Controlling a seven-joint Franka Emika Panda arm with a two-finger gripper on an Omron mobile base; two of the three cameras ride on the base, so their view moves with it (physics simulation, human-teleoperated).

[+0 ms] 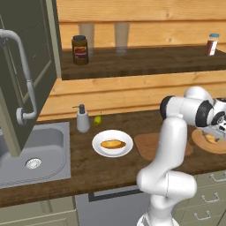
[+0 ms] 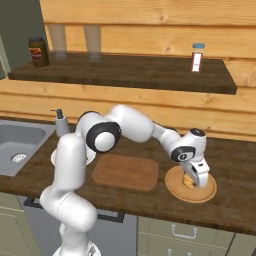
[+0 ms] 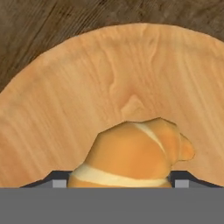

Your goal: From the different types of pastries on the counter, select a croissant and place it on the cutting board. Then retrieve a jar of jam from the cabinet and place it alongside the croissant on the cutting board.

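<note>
A golden croissant (image 3: 131, 153) lies on a round wooden plate (image 3: 109, 78) at the right end of the counter. My gripper (image 3: 120, 183) is down over it, open, with one dark fingertip on each side of the croissant (image 2: 187, 181). The empty wooden cutting board (image 2: 125, 172) lies just left of the round plate (image 2: 202, 194). A dark jar of jam (image 1: 80, 50) with a red label stands at the left end of the open cabinet shelf. In the left base view, the gripper (image 1: 214, 137) hangs over the round plate (image 1: 199, 140) at the right edge.
A white plate (image 1: 98, 149) holding another pastry sits left of the cutting board (image 1: 148, 145). A soap dispenser (image 1: 82, 119) and a small lime (image 1: 97, 119) stand by the sink (image 1: 48, 145). Two glasses and a small bottle (image 2: 198, 56) share the shelf.
</note>
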